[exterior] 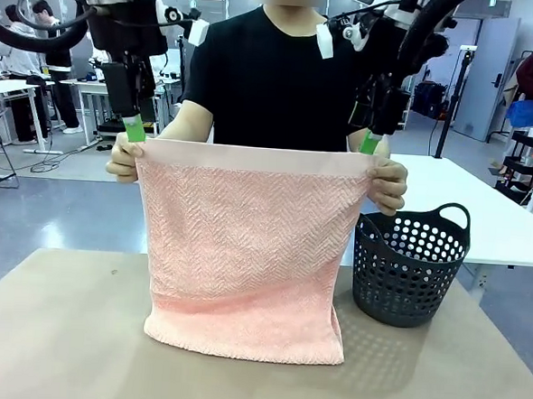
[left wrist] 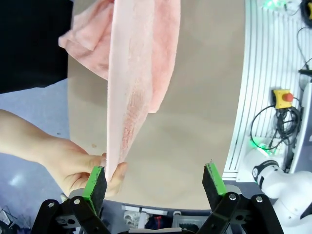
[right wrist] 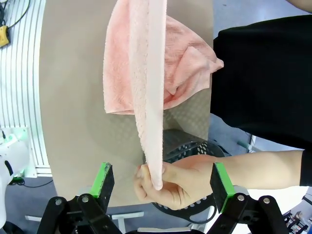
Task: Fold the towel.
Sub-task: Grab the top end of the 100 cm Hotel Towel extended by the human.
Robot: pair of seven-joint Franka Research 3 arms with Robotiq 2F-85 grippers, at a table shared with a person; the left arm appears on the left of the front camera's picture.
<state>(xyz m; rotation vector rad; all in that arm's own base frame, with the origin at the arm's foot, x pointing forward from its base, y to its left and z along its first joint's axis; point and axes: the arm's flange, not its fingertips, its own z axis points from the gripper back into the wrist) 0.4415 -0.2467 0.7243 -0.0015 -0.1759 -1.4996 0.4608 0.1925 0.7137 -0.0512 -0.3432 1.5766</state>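
Observation:
A person across the table holds the salmon-pink towel (exterior: 245, 252) up by its two top corners, and its lower edge rests on the table. My left gripper (exterior: 133, 130) hangs open just above the top left corner, beside the person's hand (exterior: 122, 162). In the left wrist view the towel (left wrist: 131, 83) ends close to one green pad of the left gripper (left wrist: 155, 180). My right gripper (exterior: 369, 142) is open over the top right corner. In the right wrist view the towel (right wrist: 146, 97) and the person's hand (right wrist: 170, 183) lie between the pads of the right gripper (right wrist: 162, 180).
A dark perforated basket (exterior: 410, 267) stands on the tan table (exterior: 59, 332) right of the towel. The person's torso is directly behind the towel. Bare table lies in front of and to the left of it.

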